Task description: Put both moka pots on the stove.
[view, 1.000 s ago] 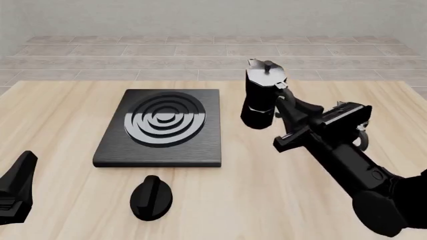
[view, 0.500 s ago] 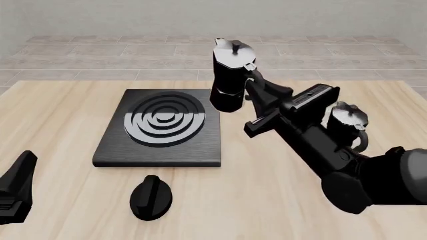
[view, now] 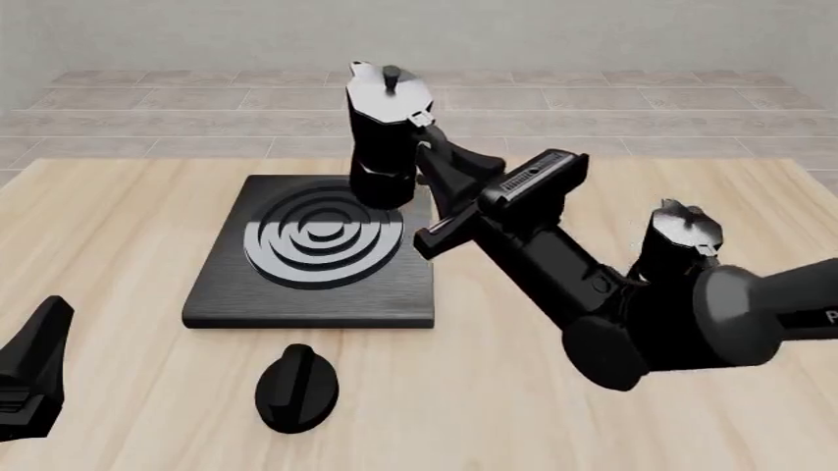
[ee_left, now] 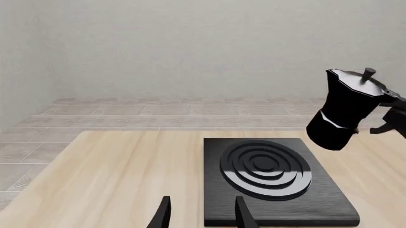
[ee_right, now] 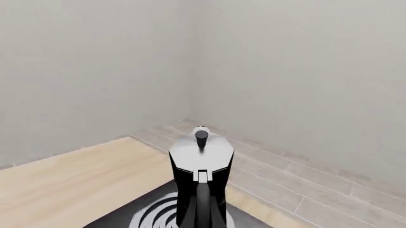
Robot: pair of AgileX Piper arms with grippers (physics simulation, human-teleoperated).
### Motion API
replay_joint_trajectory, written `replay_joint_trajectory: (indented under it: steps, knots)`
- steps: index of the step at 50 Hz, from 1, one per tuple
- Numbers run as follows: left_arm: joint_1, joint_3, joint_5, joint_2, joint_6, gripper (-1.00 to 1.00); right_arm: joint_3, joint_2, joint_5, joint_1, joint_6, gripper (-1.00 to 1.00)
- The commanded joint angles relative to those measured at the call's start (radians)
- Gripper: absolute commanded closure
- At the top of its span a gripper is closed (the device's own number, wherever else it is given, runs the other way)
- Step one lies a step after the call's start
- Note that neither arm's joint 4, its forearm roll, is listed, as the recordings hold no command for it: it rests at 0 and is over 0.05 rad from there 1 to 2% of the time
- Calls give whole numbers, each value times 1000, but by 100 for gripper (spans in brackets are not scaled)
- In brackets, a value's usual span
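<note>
One moka pot (view: 384, 137) hangs tilted in the air over the far right corner of the stove (view: 223, 294), with my right gripper (view: 433, 165) shut on its handle. The same pot (ee_left: 345, 111) shows in the left wrist view beside the stove (ee_left: 323, 199), and the right wrist view has it (ee_right: 201, 175) over the burner rings (ee_right: 152, 216). The second moka pot (view: 674, 245) stands upright on the table to the right, partly hidden behind my right arm. My left gripper (view: 37, 368) waits open near the table's front left corner, its fingers (ee_left: 163, 216) holding nothing.
A low round black knob (view: 297, 388) lies on the wooden table (view: 118, 226) just in front of the stove. Tiled floor and a plain wall lie beyond the far edge.
My right arm has carried the held moka pot up and leftward, from beside the stove to above its far right corner. The second pot has come further into sight behind the arm. The left arm has not moved.
</note>
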Motion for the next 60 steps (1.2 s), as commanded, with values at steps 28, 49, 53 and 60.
replay_joint_trajectory:
  steps: [28, 49, 53, 60]
  knots:
    - [0, 0, 0, 0, 0, -100, -270, 218, -9, 100, 61, 100]
    - [0, 0, 0, 0, 0, -100, -377, 346, 4, 100, 106, 100]
    - [0, 0, 0, 0, 0, -100, -382, 352, 0, 109, 104, 100]
    - [0, 0, 0, 0, 0, -100, -401, 373, 4, 117, 113, 100]
